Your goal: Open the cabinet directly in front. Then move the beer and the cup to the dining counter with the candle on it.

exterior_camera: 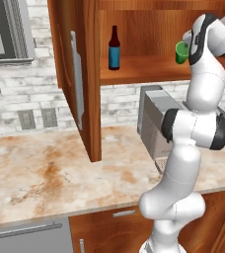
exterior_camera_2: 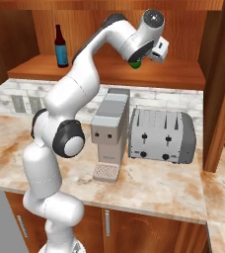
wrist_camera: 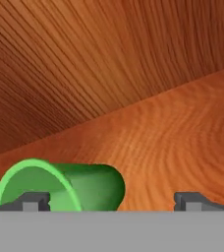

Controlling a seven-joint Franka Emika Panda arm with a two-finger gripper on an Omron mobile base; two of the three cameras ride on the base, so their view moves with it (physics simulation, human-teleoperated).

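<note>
The cabinet (exterior_camera: 77, 74) stands open, its left door swung out toward me. On its wooden shelf (exterior_camera: 144, 69) the beer (exterior_camera: 114, 48), a dark bottle with a blue label, stands upright at the left (exterior_camera_2: 61, 47). The green cup (exterior_camera: 181, 52) stands further right on the same shelf, and the arm's wrist hides most of it (exterior_camera_2: 135, 63). My gripper (wrist_camera: 112, 201) is open inside the cabinet at the cup (wrist_camera: 60, 184). The cup sits at the left fingertip (wrist_camera: 35, 201), partly inside the gap. The dining counter and the candle are out of view.
Below the shelf a grey coffee machine (exterior_camera_2: 109, 133) and a silver toaster (exterior_camera_2: 161, 136) stand on the marble wall countertop (exterior_camera: 45, 168). The right cabinet door (exterior_camera_2: 223, 89) hangs open at the right. Wall sockets (exterior_camera: 35, 118) sit in the brick backsplash.
</note>
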